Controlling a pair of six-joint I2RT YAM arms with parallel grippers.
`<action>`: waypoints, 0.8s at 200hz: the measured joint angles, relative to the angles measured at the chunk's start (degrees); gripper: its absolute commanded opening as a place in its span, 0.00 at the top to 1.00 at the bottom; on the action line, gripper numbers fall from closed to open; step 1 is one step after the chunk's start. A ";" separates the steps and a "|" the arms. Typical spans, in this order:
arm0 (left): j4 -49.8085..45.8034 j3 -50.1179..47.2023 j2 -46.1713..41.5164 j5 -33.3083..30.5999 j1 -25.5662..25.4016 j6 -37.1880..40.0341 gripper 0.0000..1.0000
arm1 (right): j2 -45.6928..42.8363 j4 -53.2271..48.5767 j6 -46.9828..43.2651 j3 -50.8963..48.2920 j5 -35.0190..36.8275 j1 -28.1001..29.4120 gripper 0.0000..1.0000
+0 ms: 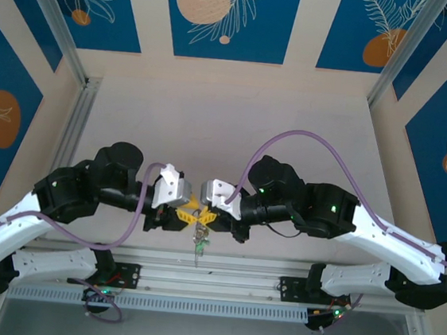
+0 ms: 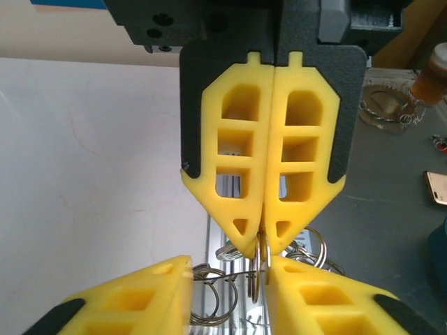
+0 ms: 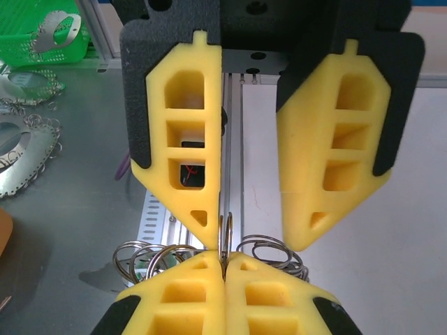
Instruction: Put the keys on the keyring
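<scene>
My right gripper (image 3: 225, 255) is shut, pinching a small silver split ring (image 3: 225, 230) that stands upright between its pads. My left gripper (image 2: 229, 265) faces it tip to tip, jaws still apart around that same ring (image 2: 261, 269), which lies close to one finger (image 2: 328, 300). A thin wire (image 2: 223, 276) crosses the gap between the left fingers. More silver rings (image 3: 269, 248) bunch behind the tips. In the top view both grippers, left (image 1: 191, 206) and right (image 1: 209, 212), meet above the near table edge. The keys (image 1: 199, 243) dangle below them, one with a green tag.
An aluminium rail (image 1: 220, 279) runs along the near table edge under the hanging keys. The white table (image 1: 228, 128) stretches away behind the grippers. A green basket (image 3: 42, 35) and flat metal pieces (image 3: 21, 153) lie on the grey floor beyond the edge.
</scene>
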 measured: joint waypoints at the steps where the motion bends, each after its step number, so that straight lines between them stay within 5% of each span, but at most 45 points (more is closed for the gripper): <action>1: -0.02 0.00 0.00 0.04 0.00 -0.04 0.72 | 0.02 0.00 0.00 0.00 0.00 0.00 1.00; 89: -1.03 -0.04 0.00 0.87 -0.04 0.04 0.77 | 1.05 -0.94 -0.42 0.81 0.22 -0.15 1.00; 160: -0.13 -0.04 -0.07 0.85 -0.04 -0.04 0.68 | 1.05 -1.01 -0.39 0.81 0.00 -0.15 1.00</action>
